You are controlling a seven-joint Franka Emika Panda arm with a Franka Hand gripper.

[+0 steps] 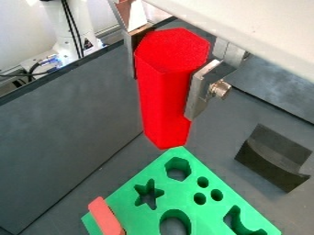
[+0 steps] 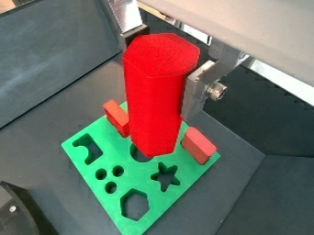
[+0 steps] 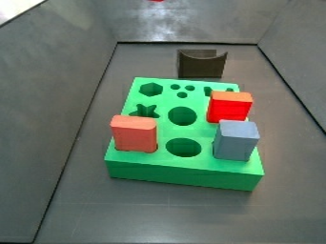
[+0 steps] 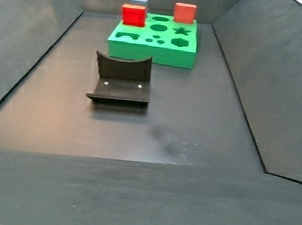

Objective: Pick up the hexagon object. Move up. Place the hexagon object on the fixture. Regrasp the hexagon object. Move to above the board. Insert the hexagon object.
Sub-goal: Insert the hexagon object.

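Note:
My gripper (image 1: 166,83) is shut on the hexagon object (image 1: 163,101), a bright red prism held upright by its sides between the silver fingers (image 1: 200,92). It hangs high above the green board (image 1: 218,213), with clear air under its lower end. Both wrist views show this; it also shows in a wrist view (image 2: 157,101) over the board (image 2: 92,151). The board's hexagonal hole (image 2: 139,206) is open. The dark fixture (image 1: 276,156) stands on the floor beside the board. In both side views the gripper is out of view; they show the board (image 3: 140,167) and the fixture (image 4: 121,80).
A red cube (image 3: 231,105), a salmon-pink cube (image 3: 132,133) and a grey-blue cube (image 3: 235,139) sit on the board. Dark grey sloping walls (image 3: 57,114) close in the floor on all sides.

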